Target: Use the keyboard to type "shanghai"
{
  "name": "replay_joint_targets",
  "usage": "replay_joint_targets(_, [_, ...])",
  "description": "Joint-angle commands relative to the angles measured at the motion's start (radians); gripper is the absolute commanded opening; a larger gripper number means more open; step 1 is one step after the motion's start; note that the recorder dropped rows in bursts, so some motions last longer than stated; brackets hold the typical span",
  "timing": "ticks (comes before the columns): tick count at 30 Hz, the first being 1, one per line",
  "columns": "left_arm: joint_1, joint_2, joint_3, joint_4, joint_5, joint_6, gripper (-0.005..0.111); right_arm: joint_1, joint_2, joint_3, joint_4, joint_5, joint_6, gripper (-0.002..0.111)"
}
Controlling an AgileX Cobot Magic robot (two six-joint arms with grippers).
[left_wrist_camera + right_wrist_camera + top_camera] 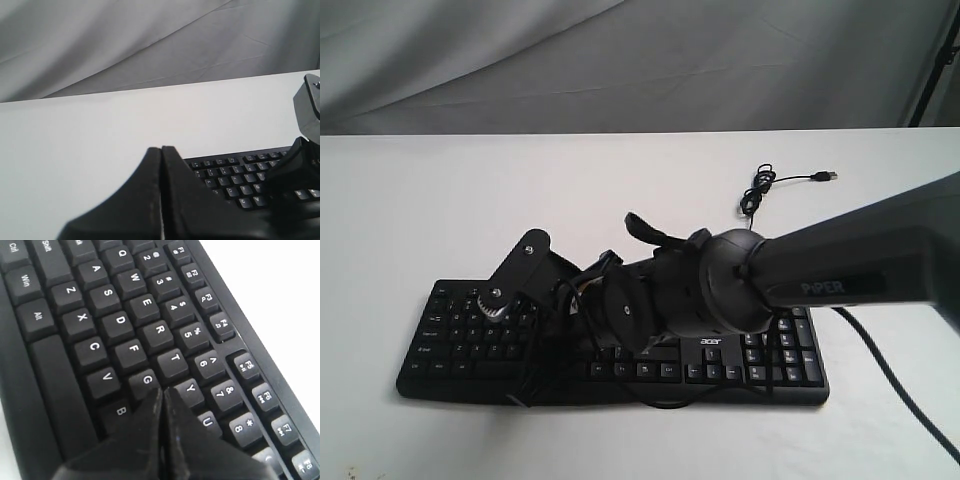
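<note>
The wide black keyboard with white letters lies across the tabletop. The right pincer is pressed together beside the G key. The left pincer is pressed together too. The thin cable curls toward the far edge.

From a raised spot the exterior camera looks down across the keyboard toward the grey cloth, while the left wrist camera looks low over the same keys toward that cloth and the right wrist one sits close above the letters.
</note>
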Motion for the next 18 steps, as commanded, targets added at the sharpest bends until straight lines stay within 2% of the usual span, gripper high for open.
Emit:
replay_joint_targets(1, [-0.004, -0.003, 0.004, 0.001, -0.005, -0.003, 0.000, -0.004, 0.024, 0.001, 0.011, -0.021, -0.028, 0.000])
replay_joint_targets(13, [-0.004, -0.003, 0.004, 0.001, -0.005, -0.003, 0.000, -0.002, -0.044, -0.004, 0.012, 0.008, -0.030, 0.000])
replay_joint_targets(18, [-0.004, -0.003, 0.004, 0.001, -0.005, -0.003, 0.000, 0.027, -0.024, -0.123, 0.012, 0.089, -0.030, 0.000])
